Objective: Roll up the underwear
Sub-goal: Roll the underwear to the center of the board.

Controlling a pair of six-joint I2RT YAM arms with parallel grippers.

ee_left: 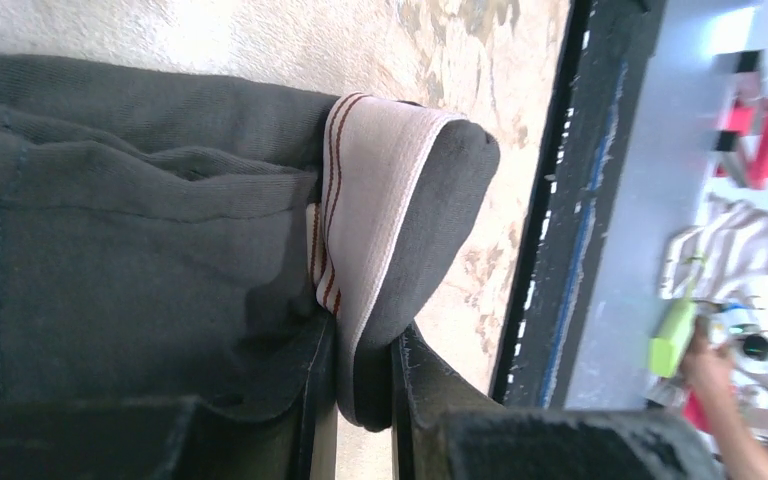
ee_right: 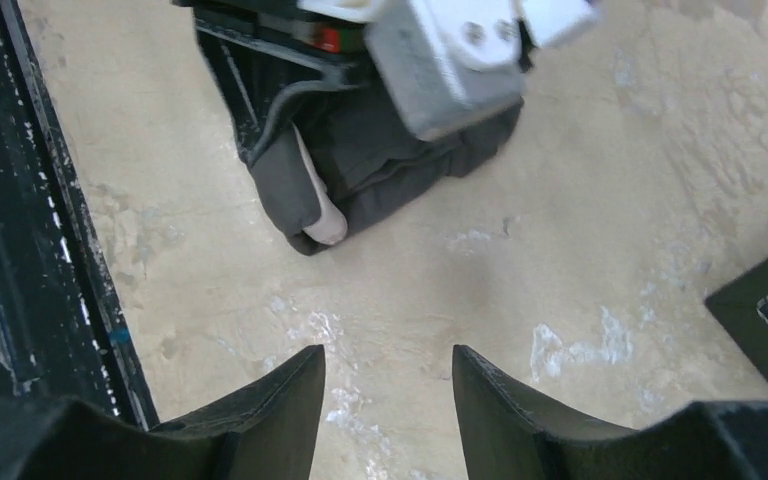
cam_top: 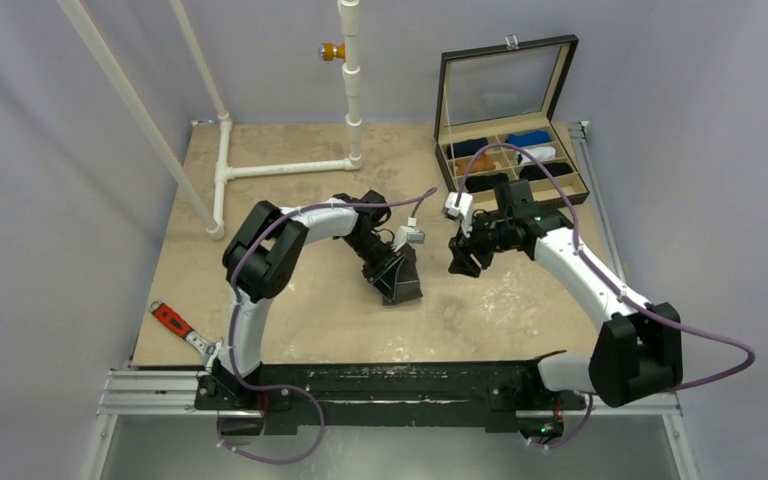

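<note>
The underwear [cam_top: 403, 280] is a dark charcoal bundle on the tan table near the middle. In the left wrist view the underwear [ee_left: 140, 240] fills the left, with its pale waistband [ee_left: 370, 200] with red stripes folded over. My left gripper [ee_left: 365, 370] is shut on the waistband fold, and shows from above too [cam_top: 392, 270]. My right gripper [ee_right: 388, 365] is open and empty above bare table, to the right of the bundle [ee_right: 380, 170]. In the top view the right gripper [cam_top: 460, 262] hovers apart from the underwear.
An open black box [cam_top: 512, 165] with compartments holding navy, blue, white, orange and black rolls stands at the back right. A white pipe frame [cam_top: 260, 168] stands at the back left. A red-handled tool [cam_top: 175, 322] lies near the left front edge.
</note>
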